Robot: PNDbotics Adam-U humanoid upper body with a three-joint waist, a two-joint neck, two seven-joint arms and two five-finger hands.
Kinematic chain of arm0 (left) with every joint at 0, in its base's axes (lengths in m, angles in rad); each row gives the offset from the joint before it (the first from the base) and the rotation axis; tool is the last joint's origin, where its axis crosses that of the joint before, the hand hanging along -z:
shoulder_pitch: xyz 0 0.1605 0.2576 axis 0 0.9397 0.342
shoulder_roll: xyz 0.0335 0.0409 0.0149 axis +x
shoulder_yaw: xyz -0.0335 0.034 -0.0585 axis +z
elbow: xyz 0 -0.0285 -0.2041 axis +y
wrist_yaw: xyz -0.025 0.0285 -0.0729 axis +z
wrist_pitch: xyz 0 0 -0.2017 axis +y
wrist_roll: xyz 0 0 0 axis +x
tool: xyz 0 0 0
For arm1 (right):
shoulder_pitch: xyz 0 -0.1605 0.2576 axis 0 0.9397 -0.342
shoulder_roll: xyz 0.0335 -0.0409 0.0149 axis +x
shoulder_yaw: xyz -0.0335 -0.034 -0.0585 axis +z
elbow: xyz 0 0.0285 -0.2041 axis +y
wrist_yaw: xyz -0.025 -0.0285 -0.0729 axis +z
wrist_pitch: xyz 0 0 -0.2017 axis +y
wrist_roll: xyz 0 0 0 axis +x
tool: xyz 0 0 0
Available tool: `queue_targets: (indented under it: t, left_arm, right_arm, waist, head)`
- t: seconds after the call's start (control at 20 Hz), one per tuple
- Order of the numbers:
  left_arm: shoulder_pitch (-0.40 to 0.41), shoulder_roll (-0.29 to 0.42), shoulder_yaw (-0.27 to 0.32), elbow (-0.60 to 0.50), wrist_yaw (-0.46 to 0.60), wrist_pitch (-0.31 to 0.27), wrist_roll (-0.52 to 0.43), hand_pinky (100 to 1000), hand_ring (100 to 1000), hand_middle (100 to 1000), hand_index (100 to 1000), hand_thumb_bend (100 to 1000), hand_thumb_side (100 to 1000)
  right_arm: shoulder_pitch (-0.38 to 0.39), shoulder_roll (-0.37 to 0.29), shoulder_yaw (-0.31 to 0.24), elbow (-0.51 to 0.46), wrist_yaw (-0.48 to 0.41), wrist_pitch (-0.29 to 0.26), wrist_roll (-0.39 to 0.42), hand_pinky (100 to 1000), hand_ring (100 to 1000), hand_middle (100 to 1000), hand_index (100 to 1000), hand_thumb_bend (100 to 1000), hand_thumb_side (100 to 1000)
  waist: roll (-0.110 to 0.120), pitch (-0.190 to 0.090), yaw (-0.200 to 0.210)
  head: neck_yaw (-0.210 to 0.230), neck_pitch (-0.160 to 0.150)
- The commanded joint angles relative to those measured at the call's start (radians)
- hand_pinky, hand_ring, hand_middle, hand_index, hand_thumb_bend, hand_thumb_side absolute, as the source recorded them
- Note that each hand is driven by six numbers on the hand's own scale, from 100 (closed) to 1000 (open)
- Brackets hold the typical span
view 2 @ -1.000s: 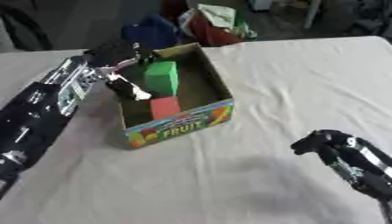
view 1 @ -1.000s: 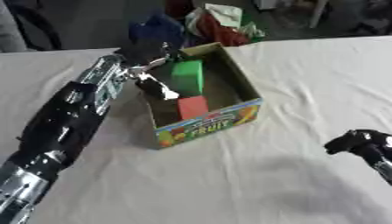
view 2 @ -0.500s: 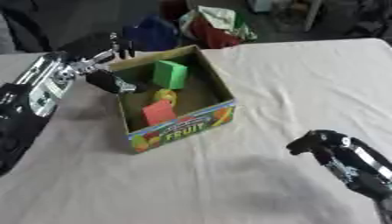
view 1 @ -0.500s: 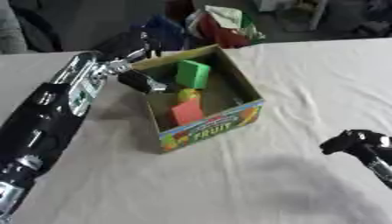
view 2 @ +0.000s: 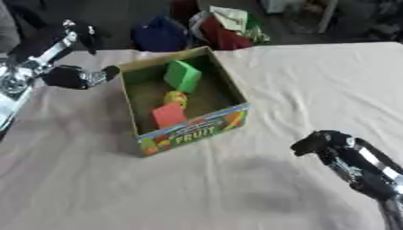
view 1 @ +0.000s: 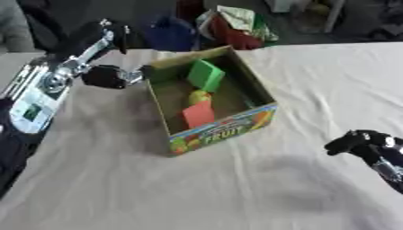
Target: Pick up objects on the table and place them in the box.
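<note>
Near the middle of the desk [view 1: 315,81], which is covered with a cream-white cloth, stands an open cardboard box [view 1: 223,130] with "FRUIT" and pictures of fruit printed on its near side. It sits askew, one corner pointing toward the near left. Inside it lie three things: a green block [view 1: 206,75] leaning against the far wall, a small yellow-green rounded piece [view 1: 198,96] just below it, and a red block [view 1: 198,114] tilted toward the near wall, touching the yellow piece or very nearly so.

To the left of the box, the robot's left hand [view 1: 106,76] hangs just outside the far left corner of the box, black and silver, its arm running down toward the near left edge. Its fingers look spread and hold nothing; one reaches up toward the far side, while a dark rounded part lies close to the box wall, and I cannot tell whether it touches the cardboard.

At the near right, well apart from the box, the right hand [view 2: 323,143] hovers over the bare cloth with its dark fingers curled in, holding nothing.

Beyond the far edge of the desk sit a dark blue bag [view 1: 167,33] and a red bag with green-and-white stuff [view 1: 240,24] in it.
</note>
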Motion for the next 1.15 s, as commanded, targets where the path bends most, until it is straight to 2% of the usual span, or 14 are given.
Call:
queue_targets:
  t: [0.05,0.3,0.5,0.65,0.75,0.8,1.0,1.15]
  left_arm:
    - [0.074,0.027,0.056,-0.15,0.131,0.046,0.038,607,503,526,807,230,705]
    - [0.255,-0.054,0.11,-0.324,0.249,0.087,0.107,598,494,512,790,104,756]
    - [0.356,-0.13,0.117,-0.382,0.307,0.081,0.127,596,494,512,788,100,868]
    - [0.401,-0.188,0.122,-0.385,0.308,0.089,0.122,595,492,511,787,100,939]
    - [0.421,-0.223,0.122,-0.378,0.303,0.097,0.114,594,491,510,786,100,928]
    - [0.43,-0.239,0.12,-0.371,0.301,0.101,0.109,595,491,510,786,100,972]
    - [0.447,-0.274,0.113,-0.351,0.291,0.106,0.089,594,491,510,786,100,995]
    - [0.456,-0.289,0.111,-0.335,0.29,0.109,0.088,593,489,508,783,100,1000]
  right_arm:
    - [-0.007,-0.019,-0.014,-0.014,-0.003,-0.001,-0.009,728,745,593,659,100,593]
    - [-0.008,-0.018,-0.02,-0.018,-0.004,0.002,-0.017,727,745,593,660,100,588]
    - [-0.01,-0.015,-0.025,-0.023,-0.01,0.005,-0.024,726,744,594,661,100,577]
    - [-0.009,-0.012,-0.03,-0.027,-0.015,0.009,-0.031,726,743,596,663,100,572]
    - [-0.008,-0.011,-0.032,-0.029,-0.017,0.01,-0.036,725,743,601,666,100,577]
    - [-0.008,-0.01,-0.034,-0.03,-0.018,0.011,-0.038,725,743,602,667,100,566]
    - [-0.001,-0.009,-0.044,-0.034,-0.023,0.013,-0.05,725,744,607,669,100,560]
    - [0.002,-0.011,-0.052,-0.039,-0.026,0.012,-0.059,725,744,609,670,100,553]
  waist:
    - [0.0,-0.013,0.008]
    - [-0.002,-0.009,0.027]
    - [-0.004,-0.01,0.035]
    - [-0.006,-0.013,0.038]
    - [-0.007,-0.016,0.039]
    - [-0.008,-0.018,0.039]
    - [-0.011,-0.025,0.042]
    - [-0.012,-0.027,0.043]
  head:
    - [-0.008,-0.007]
    - [-0.019,0.001]
    - [-0.022,0.021]
    - [-0.02,0.048]
    - [-0.017,0.067]
    - [-0.017,0.078]
    - [-0.022,0.109]
    - [-0.032,0.122]
